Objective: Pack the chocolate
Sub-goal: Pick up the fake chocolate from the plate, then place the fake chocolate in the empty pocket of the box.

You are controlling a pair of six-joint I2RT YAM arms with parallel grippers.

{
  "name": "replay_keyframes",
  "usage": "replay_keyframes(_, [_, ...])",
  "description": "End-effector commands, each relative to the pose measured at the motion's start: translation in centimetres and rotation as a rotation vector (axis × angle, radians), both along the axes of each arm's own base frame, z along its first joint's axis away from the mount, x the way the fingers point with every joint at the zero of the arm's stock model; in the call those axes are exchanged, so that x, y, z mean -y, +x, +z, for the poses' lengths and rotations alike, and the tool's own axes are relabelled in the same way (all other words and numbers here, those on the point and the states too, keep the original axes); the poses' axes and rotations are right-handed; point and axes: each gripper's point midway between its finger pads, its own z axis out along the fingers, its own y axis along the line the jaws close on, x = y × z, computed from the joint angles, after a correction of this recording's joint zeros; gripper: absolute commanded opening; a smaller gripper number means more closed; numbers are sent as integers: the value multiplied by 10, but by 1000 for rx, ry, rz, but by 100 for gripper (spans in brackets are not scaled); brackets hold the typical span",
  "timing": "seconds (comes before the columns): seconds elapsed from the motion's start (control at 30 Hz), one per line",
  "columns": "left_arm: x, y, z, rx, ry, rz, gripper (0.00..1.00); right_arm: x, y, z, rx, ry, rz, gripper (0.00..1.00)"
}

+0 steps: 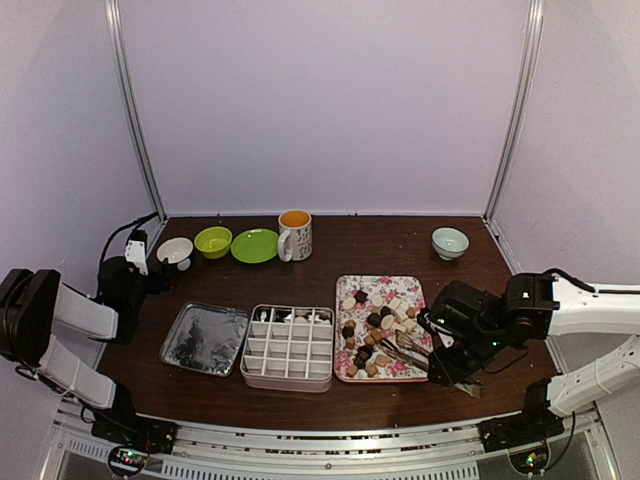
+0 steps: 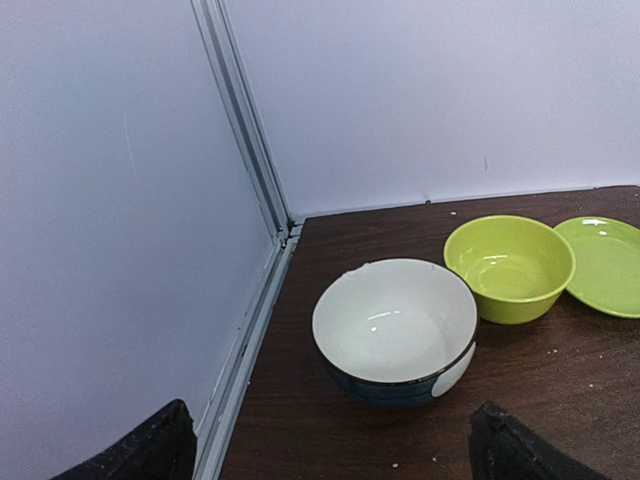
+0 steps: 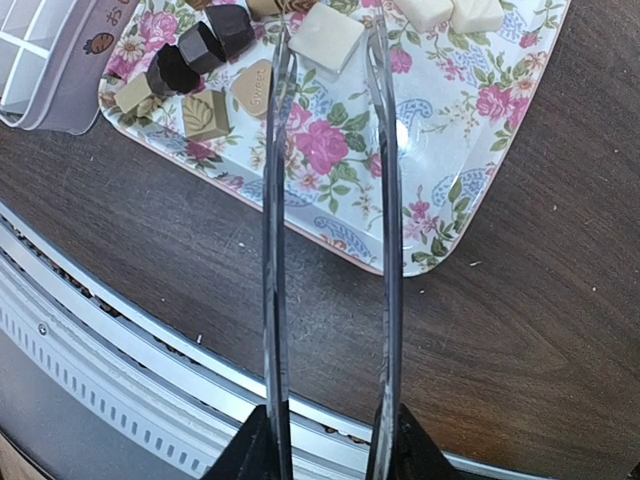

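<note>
The chocolate pieces (image 1: 372, 322), dark brown, tan and cream-white, lie loose on the pink floral tray (image 1: 412, 290). My right gripper (image 1: 447, 347) is shut on thin metal tongs (image 1: 405, 350) that reach out over the tray. In the right wrist view the gripper (image 3: 330, 452) pinches the tongs (image 3: 275, 200). Their two arms stand apart over the tray (image 3: 450, 120), with a cream-white square (image 3: 328, 38) between them. Dark pieces (image 3: 215, 40) and tan ones lie left of the tongs. My left gripper (image 1: 143, 262) (image 2: 330, 450) is open and empty at the far left.
A white divided box (image 1: 288, 345) (image 3: 40, 60) stands left of the tray, with a metal lid (image 1: 205, 338) beside it. At the back stand a white bowl (image 1: 176, 251) (image 2: 395, 325), a green bowl (image 1: 213, 241) (image 2: 510, 265), a green plate (image 1: 255, 245), a mug (image 1: 295, 234) and a pale bowl (image 1: 450, 242).
</note>
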Motion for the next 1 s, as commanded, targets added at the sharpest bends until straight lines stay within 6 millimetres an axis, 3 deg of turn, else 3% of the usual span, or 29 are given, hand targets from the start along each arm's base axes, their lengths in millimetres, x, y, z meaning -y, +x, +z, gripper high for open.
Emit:
replay_keyframes(0.0, [-3, 6, 21, 75, -5, 10, 98, -2, 8, 3, 29, 14, -42, 36])
replay_keyframes(0.27, [-3, 6, 21, 75, -5, 9, 98, -6, 11, -3, 19, 11, -65, 36])
replay_keyframes(0.43, [-3, 6, 21, 74, -5, 9, 98, -6, 10, -2, 9, 13, -76, 30])
replay_keyframes(0.73, [-3, 6, 21, 74, -5, 9, 98, -4, 15, 29, 68, 73, -101, 25])
replay_keyframes(0.97, [-3, 6, 21, 74, -5, 9, 98, -30, 17, 57, 73, 184, -39, 25])
